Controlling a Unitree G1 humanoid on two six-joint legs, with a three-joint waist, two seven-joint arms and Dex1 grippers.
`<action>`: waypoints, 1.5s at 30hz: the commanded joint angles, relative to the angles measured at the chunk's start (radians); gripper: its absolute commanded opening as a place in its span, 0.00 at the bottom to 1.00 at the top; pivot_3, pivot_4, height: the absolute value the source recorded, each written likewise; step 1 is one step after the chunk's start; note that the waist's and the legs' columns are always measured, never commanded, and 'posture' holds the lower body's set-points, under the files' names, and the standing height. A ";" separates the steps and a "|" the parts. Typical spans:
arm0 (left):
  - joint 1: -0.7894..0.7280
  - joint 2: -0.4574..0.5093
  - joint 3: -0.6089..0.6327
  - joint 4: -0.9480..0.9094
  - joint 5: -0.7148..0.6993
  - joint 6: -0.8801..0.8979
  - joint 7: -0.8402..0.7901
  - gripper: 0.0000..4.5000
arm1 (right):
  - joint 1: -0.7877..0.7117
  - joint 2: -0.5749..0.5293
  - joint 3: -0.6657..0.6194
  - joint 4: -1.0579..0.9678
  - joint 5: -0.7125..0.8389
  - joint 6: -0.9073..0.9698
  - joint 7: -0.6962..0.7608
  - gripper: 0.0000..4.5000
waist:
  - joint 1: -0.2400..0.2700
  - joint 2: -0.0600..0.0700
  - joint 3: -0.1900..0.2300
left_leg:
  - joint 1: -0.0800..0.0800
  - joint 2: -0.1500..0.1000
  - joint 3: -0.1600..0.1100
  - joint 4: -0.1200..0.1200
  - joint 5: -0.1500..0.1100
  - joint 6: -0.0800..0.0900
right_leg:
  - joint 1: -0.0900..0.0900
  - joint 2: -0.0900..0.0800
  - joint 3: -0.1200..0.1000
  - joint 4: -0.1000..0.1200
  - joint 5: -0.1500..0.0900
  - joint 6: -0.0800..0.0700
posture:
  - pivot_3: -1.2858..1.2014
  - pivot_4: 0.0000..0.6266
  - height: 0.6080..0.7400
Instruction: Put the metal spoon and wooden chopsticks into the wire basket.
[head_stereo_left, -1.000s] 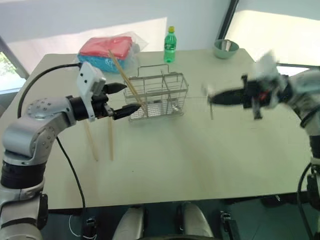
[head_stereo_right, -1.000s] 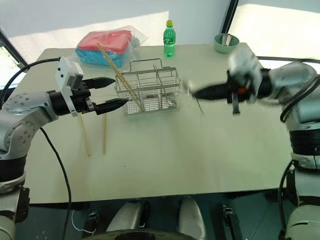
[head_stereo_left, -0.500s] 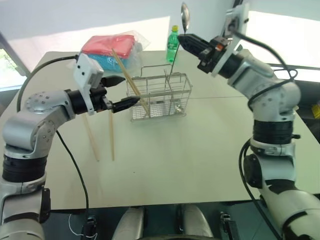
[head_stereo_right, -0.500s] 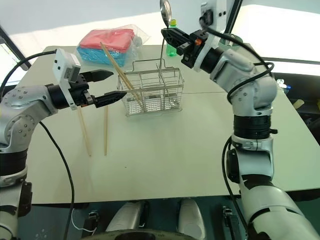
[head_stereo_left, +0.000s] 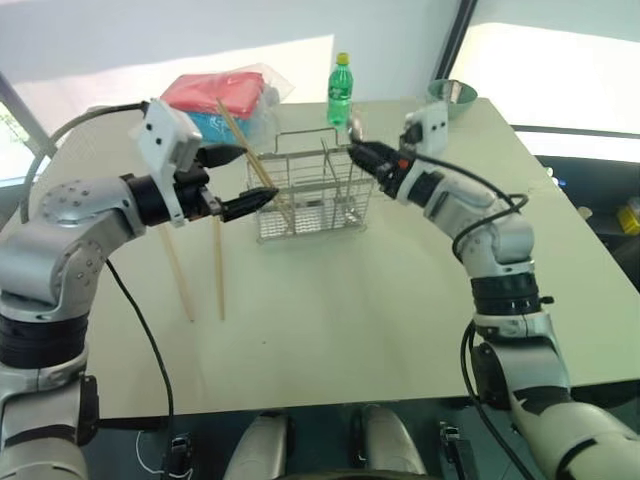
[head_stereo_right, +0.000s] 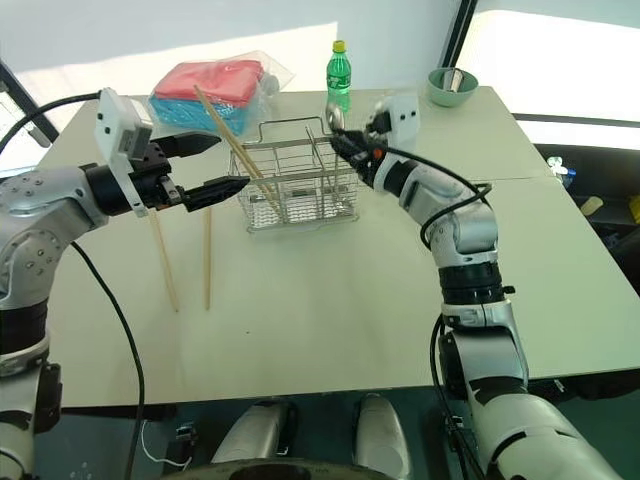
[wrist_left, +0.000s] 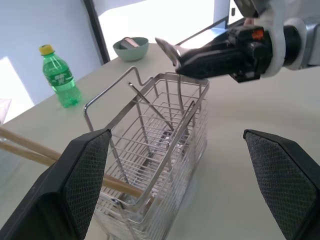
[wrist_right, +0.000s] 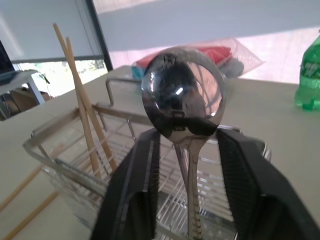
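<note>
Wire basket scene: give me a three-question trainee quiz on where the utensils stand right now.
1. True or false: the spoon lies flat outside the basket.
2. How many chopsticks lie on the table? A one, B two, C four.
3. Fill in: the open left gripper holds ____.

Key: 1 false, it stands in the basket, bowl up. 2 B. 3 nothing.

Shiny metal spoon (wrist_right: 183, 95) stands upright between the right end effector (wrist_right: 186, 150) fingers, handle down inside the wire basket (head_stereo_left: 316, 196); wooden chopsticks (head_stereo_left: 247, 157) lean in its left end.
</note>
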 joint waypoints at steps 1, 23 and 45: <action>-0.001 0.012 0.049 -0.028 -0.007 0.000 0.022 1.00 | -0.050 -0.012 -0.056 -0.092 0.019 0.001 -0.017 0.41 | 0.002 0.000 0.000 | 0.000 0.000 0.000 0.000 0.000 0.000 | 0.000 0.000 0.000 0.000 0.000 0.000 | 0.52 0.24 0.45; -0.174 -0.050 0.289 0.445 0.140 0.426 0.742 1.00 | 0.239 -0.471 -0.193 -0.642 0.421 0.258 0.376 0.41 | 0.008 -0.006 -0.002 | 0.003 0.000 0.000 0.000 -0.001 0.002 | 0.004 0.000 -0.001 -0.003 -0.001 0.002 | 0.52 0.24 0.45; -0.483 -0.252 0.170 1.236 0.372 0.279 0.766 1.00 | 0.539 -0.480 -0.213 -0.784 0.440 0.203 0.301 0.41 | 0.031 -0.012 -0.005 | 0.000 0.000 0.000 0.000 -0.001 0.001 | 0.002 -0.002 -0.001 -0.006 -0.001 0.002 | 0.52 0.24 0.45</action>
